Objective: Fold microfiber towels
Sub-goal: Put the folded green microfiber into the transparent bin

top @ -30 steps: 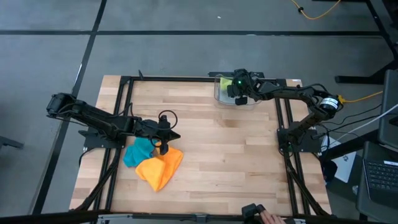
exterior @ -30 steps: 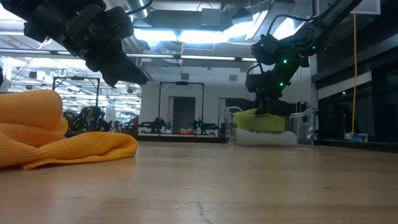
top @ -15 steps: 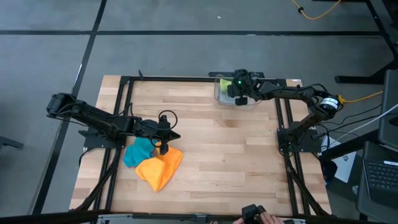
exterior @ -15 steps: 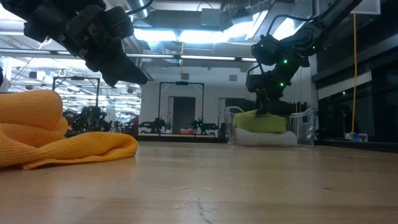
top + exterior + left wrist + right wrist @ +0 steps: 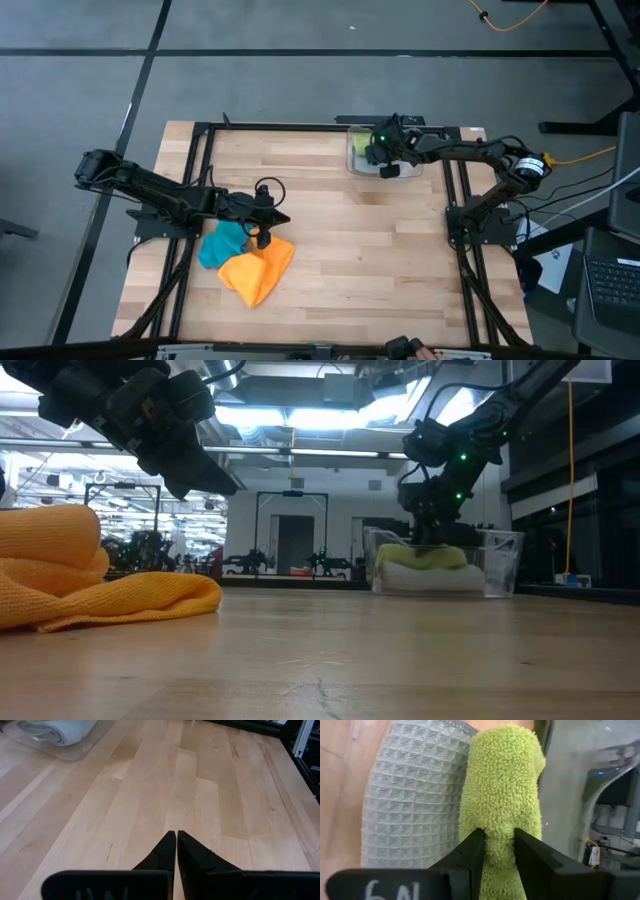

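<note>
Green towel, soft and light, is pinched at its fold by the right gripper; left gripper is shut, empty.

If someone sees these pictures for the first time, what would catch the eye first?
Probably the right gripper at the table's far edge, pinching a lime green towel that lies beside a grey towel in the clear bin. Next, the orange towel and teal towel, crumpled together near the left side, with the left gripper shut just above them.
</note>
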Controlling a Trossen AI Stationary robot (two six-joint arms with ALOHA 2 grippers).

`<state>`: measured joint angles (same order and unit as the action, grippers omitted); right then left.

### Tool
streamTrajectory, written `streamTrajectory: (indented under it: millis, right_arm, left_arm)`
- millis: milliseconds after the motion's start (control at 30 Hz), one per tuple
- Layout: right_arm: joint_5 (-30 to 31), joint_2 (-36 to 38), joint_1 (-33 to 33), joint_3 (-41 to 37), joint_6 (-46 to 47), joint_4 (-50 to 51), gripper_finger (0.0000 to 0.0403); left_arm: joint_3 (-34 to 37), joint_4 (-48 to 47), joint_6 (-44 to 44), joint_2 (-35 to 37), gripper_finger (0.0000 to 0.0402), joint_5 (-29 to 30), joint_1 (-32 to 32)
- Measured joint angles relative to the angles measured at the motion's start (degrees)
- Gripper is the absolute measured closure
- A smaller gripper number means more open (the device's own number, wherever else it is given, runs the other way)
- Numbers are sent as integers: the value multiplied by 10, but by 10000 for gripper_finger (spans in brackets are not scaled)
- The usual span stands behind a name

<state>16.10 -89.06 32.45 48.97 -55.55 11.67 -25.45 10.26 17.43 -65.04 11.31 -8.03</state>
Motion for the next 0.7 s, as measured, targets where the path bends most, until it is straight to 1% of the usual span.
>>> streamTrajectory:
  millis: [133,267,367,467,533,633,700]
  right_arm:
    - [22,0,-8,10,8,1,295]
    - [23,4,-9,37,22,23,295]
    - [8,14,-9,71,47,88,295]
    - [-24,17,-9,119,98,179,295]
    - [-30,17,-9,147,131,236,295]
    - [-35,17,-8,167,134,260,295]
    - [-50,17,-2,174,134,267,295]
  left_arm:
    - [0,0,0,0,392,0,0]
    - [0,0,0,0,392,-2,0]
    - [0,0,0,0,392,-5,0]
    - [0,0,0,0,392,-5,0]
    - [0,0,0,0,392,-5,0]
    - [0,0,0,0,392,-5,0]
    - [0,0,0,0,392,-5,0]
